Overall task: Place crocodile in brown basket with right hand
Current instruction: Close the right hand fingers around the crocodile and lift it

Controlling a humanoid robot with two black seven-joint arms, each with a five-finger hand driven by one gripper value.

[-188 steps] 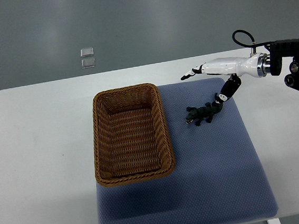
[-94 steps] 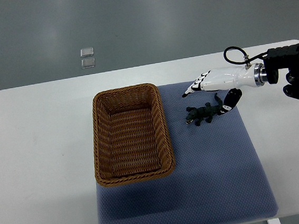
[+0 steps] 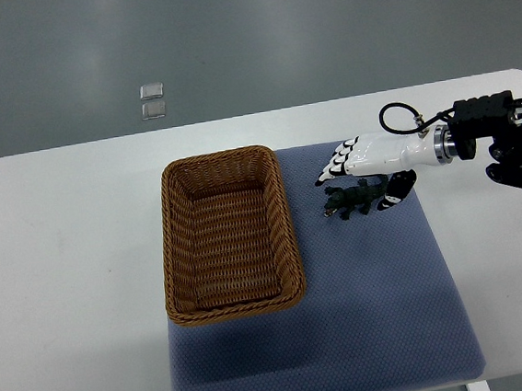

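You have one white counter [image 3: 65, 270] carrying one blue-grey textured mat [image 3: 374, 314]. On the mat's left part stands one brown woven rectangular basket [image 3: 168, 251], nothing in it. To its right, one small dark green toy crocodile [image 3: 347, 203] lies on the mat, apart from the basket. Your right hand [image 3: 364, 158], white with black fingertips, reaches just over it, fingers stretched out and released, the thumb [image 3: 396, 190] by the tail. Beyond the counter, two small clear squares [image 3: 151, 90] lie on the grey floor.
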